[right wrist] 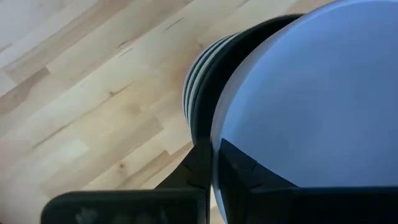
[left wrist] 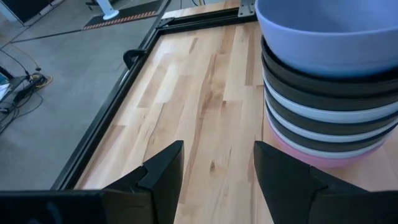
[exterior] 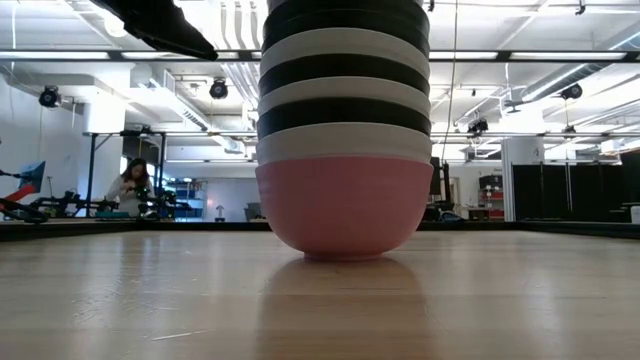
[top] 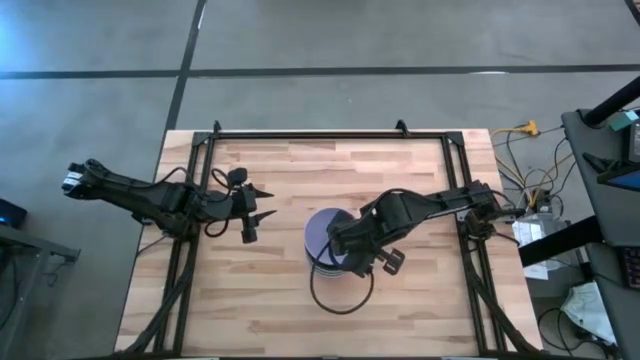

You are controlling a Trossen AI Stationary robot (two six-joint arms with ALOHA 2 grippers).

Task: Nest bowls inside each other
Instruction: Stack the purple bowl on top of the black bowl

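Note:
A stack of nested bowls (top: 328,245) stands mid-table. Its pink bottom bowl (exterior: 344,205) rests on the wood, with white and black bowls alternating above it (left wrist: 323,118). The lavender bowl (left wrist: 329,31) is held over the top black one, not yet settled in it. My right gripper (right wrist: 214,152) is at the lavender bowl's rim, shut on it. My left gripper (left wrist: 217,177) is open and hovers to the table's left of the stack (top: 255,208), touching nothing. My right gripper holds the lavender bowl's rim (right wrist: 216,140), on the side toward the table's right. One finger (right wrist: 245,171) is inside the bowl and one finger (right wrist: 198,165) is outside. The fingers come from above, pointing down. The bowl is not yet nested on top of the stack.
A black metal frame (top: 330,135) runs round the table's far, left and right sides. A thin dark loop (top: 340,290) of my right arm's cable hangs over the wood just near of the stack. Bare wood (left wrist: 186,93) lies between my left gripper and the stack. A person (exterior: 130,185) is far behind the table.

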